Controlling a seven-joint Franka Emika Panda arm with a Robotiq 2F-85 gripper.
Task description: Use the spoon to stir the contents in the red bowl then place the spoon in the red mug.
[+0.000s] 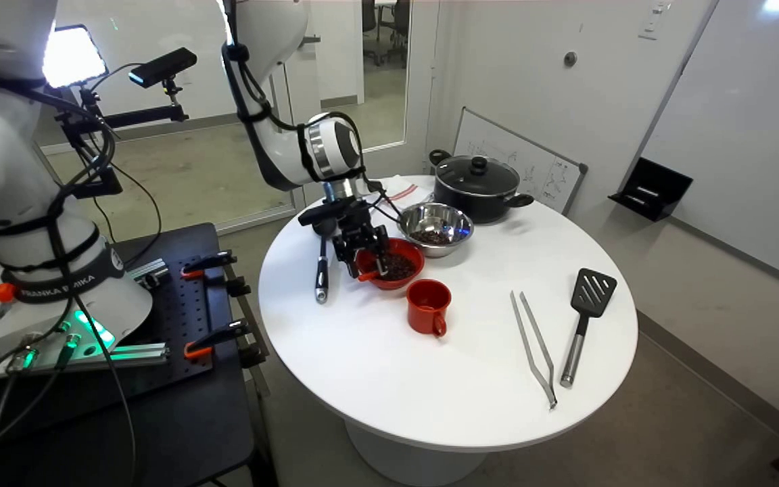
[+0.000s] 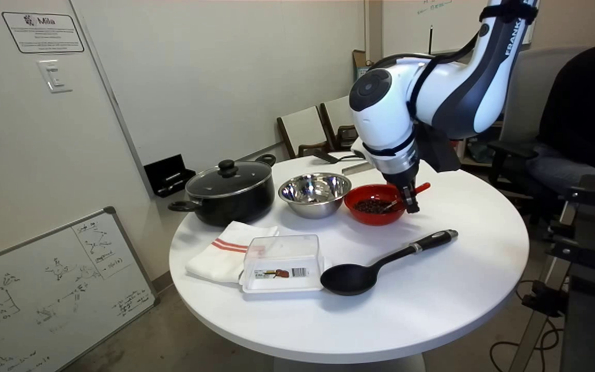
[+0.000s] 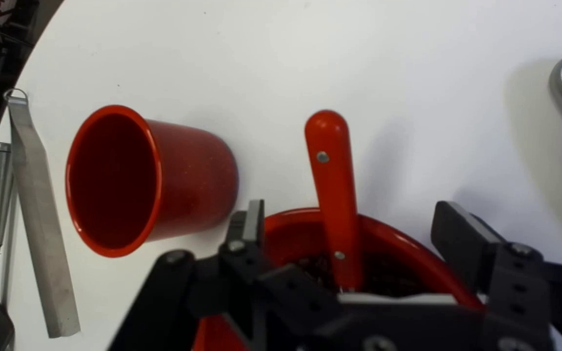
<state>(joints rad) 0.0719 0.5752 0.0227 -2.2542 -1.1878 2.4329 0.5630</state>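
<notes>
Red-handled and riveted, the slim spoon (image 3: pixel 337 195) leans over the rim of the red bowl (image 2: pixel 375 219), its butt poking out above the white table (image 1: pixel 470 385) and its metal part running down among the dark bits (image 1: pixel 399 267); the head I cannot make out. Low at that same side of the bowl, the gripper (image 3: pixel 351 214) stands with its fingers well apart, one to each side of the handle, and the wrist view shows a clear gap between the handle and either fingertip. Just beside the bowl, upright, is the red mug (image 1: pixel 423 321), its ear turned to the side away from the bowl. On another side, close by, a steel bowl (image 2: pixel 310 209) holds similar bits, and a lidded black pot (image 2: pixel 240 199) sits next to it. A large black spoon (image 2: pixel 349 279) lies on the table, its head right next to a clear plastic box (image 2: pixel 282 263) and its handle pointing away; behind the box, partly hidden by it, is a white cloth (image 2: pixel 215 261) with red stripes. Well apart from the bowls, metal tongs (image 3: pixel 42 219), legs spread, and a slotted black spatula (image 1: pixel 575 352) lie side by side. At the edge of an exterior view sits a person (image 2: pixel 581 113) in a dark top, most of the head cut off by the frame.
</notes>
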